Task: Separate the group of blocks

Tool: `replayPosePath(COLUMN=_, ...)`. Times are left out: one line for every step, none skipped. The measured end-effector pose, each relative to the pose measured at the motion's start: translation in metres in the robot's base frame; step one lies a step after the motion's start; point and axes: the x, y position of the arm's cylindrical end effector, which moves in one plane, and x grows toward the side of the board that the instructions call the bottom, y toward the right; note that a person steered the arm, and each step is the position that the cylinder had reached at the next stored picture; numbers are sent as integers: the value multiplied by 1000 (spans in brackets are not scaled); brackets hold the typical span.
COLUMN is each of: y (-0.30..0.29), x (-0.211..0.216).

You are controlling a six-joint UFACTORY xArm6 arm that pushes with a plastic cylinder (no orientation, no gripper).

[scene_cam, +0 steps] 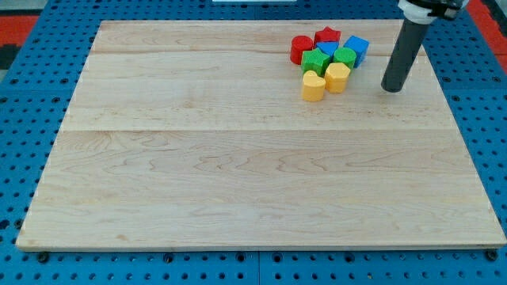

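Observation:
Several small blocks sit packed together near the view's top right of the wooden board (238,158). A red cylinder (300,49) is at the cluster's left, a red star (327,36) at its top and a blue cube (357,48) at its right. Another blue block (326,49) shows in the middle. Two green blocks (315,61) (344,56) lie below these. A yellow heart (314,86) and a yellow hexagonal block (337,77) form the bottom. My tip (392,89) rests on the board to the right of the cluster, apart from the yellow hexagonal block.
The board lies on a blue perforated table (32,119). A red strip (20,16) shows at the view's top left. The rod's shaft (405,51) rises toward the view's top right corner.

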Motion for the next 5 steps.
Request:
replayPosePath(y=0, x=-22)
replayPosePath(y=-5, x=-53)
replayPosePath(y=3, x=-98)
replayPosePath(y=-7, x=-130)
replayPosePath(y=-24, x=-145)
